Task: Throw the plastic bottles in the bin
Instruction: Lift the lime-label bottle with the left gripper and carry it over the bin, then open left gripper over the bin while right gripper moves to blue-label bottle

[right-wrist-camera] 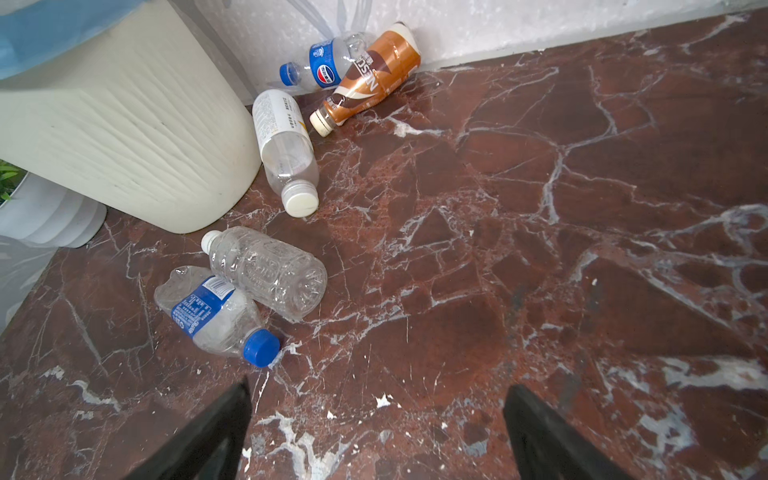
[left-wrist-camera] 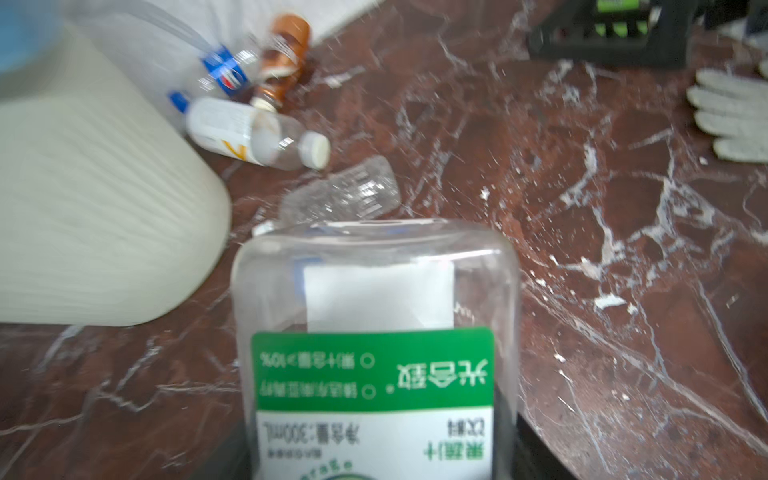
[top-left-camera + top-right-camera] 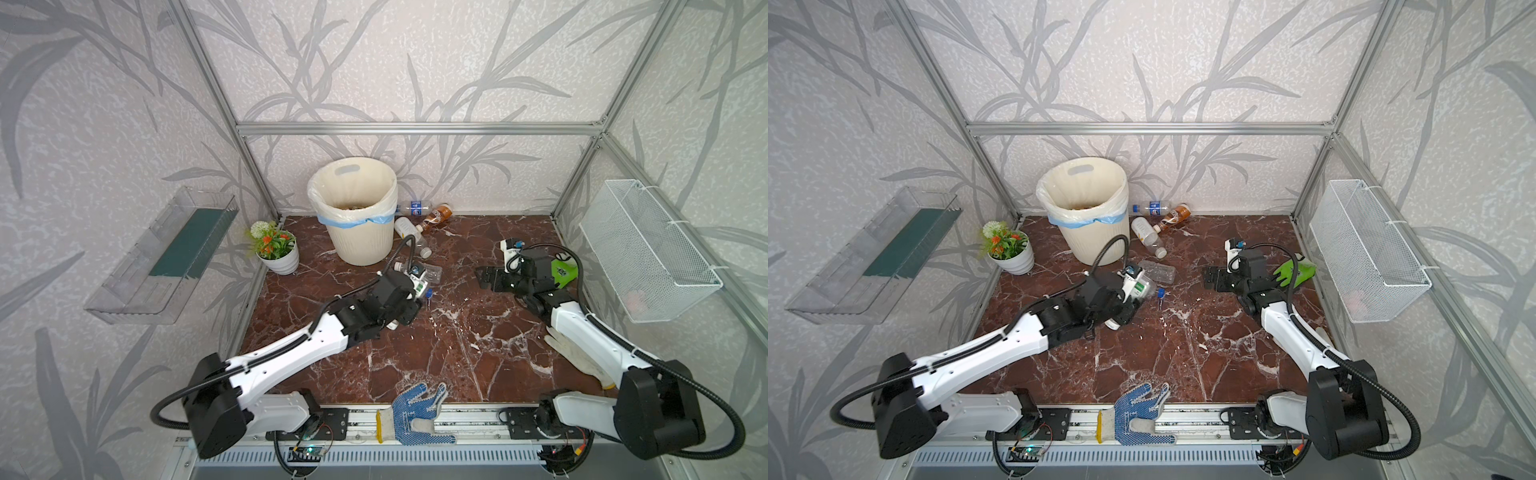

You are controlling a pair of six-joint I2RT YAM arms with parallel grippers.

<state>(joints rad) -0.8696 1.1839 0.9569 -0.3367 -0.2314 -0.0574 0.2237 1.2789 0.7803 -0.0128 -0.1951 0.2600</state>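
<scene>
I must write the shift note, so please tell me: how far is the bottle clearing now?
Done: something lies in the bin, too dim to name. In hand: the left gripper grips the green-labelled bottle; the right gripper is open and empty. Left: at least five more lie outside the bin, among them the brown bottle.

On my left, a clear wall shelf (image 3: 137,282) carries a dark green insert (image 3: 187,245). A white ribbed flower pot (image 3: 282,264) stands at the table's (image 3: 436,353) far left corner. A white wire basket (image 3: 648,249) hangs on my right. 3 gloves lie about: a blue-dotted glove (image 3: 417,411) over the front edge, a white glove (image 3: 575,356) by the right edge and a green glove (image 3: 566,271) farther back.
</scene>
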